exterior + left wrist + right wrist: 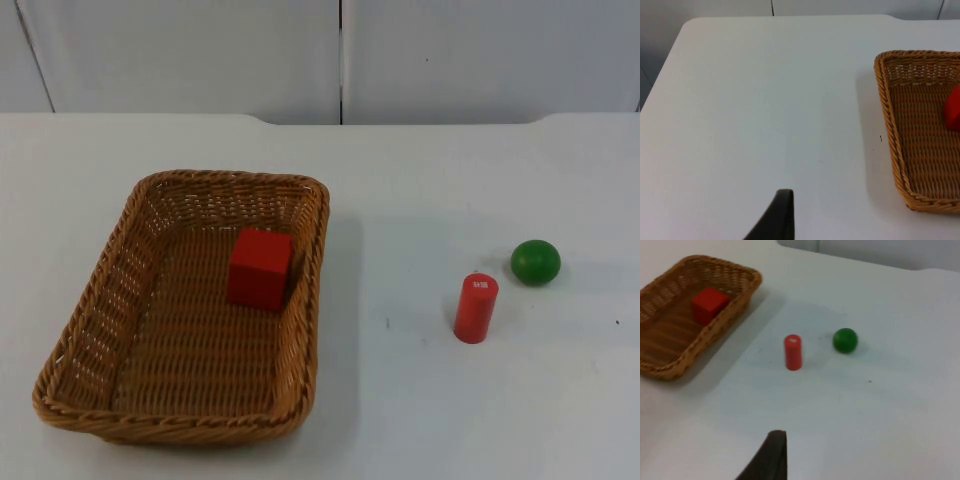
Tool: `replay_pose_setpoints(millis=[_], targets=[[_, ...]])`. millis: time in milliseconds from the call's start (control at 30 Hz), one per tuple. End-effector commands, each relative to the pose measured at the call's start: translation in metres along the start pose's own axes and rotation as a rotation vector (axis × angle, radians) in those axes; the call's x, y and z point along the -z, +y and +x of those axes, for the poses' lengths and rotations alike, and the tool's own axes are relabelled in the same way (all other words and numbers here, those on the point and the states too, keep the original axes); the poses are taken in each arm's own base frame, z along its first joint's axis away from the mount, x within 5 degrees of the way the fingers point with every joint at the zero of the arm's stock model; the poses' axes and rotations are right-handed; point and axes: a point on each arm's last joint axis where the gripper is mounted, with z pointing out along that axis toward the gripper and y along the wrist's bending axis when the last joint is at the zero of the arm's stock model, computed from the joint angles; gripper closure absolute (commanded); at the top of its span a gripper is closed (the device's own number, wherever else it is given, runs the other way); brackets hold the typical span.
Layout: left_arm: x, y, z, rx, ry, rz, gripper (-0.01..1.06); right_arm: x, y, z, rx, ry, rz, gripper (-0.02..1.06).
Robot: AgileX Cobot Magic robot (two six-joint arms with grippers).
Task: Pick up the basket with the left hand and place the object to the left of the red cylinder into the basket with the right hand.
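Wicker basket (95, 310) on table (420, 400), red cube (259, 268) inside. Red cylinder (476, 308) upright, green ball (535, 262) near at 2 o'clock. Left gripper (782, 210), right gripper (772, 450) aloft; finger spread impossible to tell.

The woven wicker basket (95, 300) sat flat on the white bench (420, 400), a rectangular tray with sloping walls. Inside it, a red cube (260, 268) rested against the wall nearest the red cylinder (476, 308). The cylinder stood upright, well apart from the basket, just beside a green ball (535, 261)
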Motion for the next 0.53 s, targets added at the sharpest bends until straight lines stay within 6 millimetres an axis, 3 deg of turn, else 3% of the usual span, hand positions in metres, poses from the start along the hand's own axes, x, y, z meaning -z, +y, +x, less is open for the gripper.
replay_pose_setpoints(millis=[0,500], targets=[[-0.0006,0.0002,0.0018,-0.001,0.005,-0.001,0.0,-0.0018,0.0003,0.0013,-0.018,0.003,0.037,-0.01],[-0.0006,0.0002,0.0018,-0.001,0.005,-0.001,0.0,-0.0027,0.0016,0.0008,-0.101,0.004,0.197,-0.01]])
